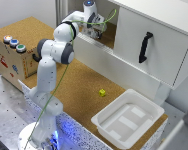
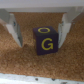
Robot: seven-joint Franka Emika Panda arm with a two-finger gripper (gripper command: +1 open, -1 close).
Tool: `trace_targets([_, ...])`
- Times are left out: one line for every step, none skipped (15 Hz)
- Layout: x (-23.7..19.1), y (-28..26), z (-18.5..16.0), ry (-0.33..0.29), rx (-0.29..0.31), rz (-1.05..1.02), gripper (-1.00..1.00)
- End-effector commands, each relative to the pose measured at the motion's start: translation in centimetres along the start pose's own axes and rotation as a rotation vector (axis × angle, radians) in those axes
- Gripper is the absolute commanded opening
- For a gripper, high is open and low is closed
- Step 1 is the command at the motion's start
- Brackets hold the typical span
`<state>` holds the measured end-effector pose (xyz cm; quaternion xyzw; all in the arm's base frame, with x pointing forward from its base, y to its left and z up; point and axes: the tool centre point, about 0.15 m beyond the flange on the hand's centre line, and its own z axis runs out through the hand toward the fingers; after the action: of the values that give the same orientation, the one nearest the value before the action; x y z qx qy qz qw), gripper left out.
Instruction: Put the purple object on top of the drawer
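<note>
- My claw [image 2: 41, 31] is spread wide, holding nothing; in the wrist view one finger [image 2: 14, 31] stands on each side of the purple cube [image 2: 46, 39], the right one close up against it.
- Cube sits on cork, yellow "G" facing the wrist camera, roughly between the fingers but nearer one of them.
- Risk, my call: off-centre closing could make the nearer finger hit first and push or twist the cube, so I get a corner pinch or a slip.
- Risk: fingertips look close to the cork; dropping further could dig in.
- Exterior view: claw [image 1: 96, 34] is reaching inside the open white cabinet [image 1: 151, 42], tight space; lifting out could clip the cabinet edge or its door.
- Drawer [image 1: 16, 42], cork top with three buttons, sits at the exterior view's left, well apart from the claw, so a long carry; a weak grip could drop the cube on the way.
- Only the wrist view shows the cube; in the exterior view I can't see it, the arm and cabinet hide it.
- Only the exterior view shows the drawer, cabinet, a yellow block [image 1: 102, 92] and white tray [image 1: 111, 125] on the counter [image 1: 74, 90].
</note>
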<state>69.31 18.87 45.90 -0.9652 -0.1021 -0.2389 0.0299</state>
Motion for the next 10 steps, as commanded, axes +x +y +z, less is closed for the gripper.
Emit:
trace_targets([1.5,1.9,0.9,-0.088,-0.041,0.021,-1.00])
trace_targets([1.0,2.0,0.5,-0.080,-0.036,0.031,-1.00])
trace_targets([0.3,2.0,-0.3,-0.067,-0.026,0.039,-1.00])
trace_targets([-0.5,1.7,-1.4,-0.046,-0.012,0.038,-1.00])
trace_targets([-1.2,1.2,-2.3,-0.033,-0.007,0.033,-1.00])
trace_targets([-2.2,0.6,-3.8,-0.020,0.006,0.016,-1.00])
trace_targets([-3.3,-0.2,-5.1,-0.013,0.002,-0.008,-1.00])
trace_targets([-4.7,-1.1,-6.3,-0.008,0.012,-0.034,-1.00])
trace_targets([-5.8,-1.6,-7.2,-0.008,0.018,-0.042,-1.00])
trace_targets([-6.9,-2.2,-8.0,-0.011,0.028,-0.044,-1.00])
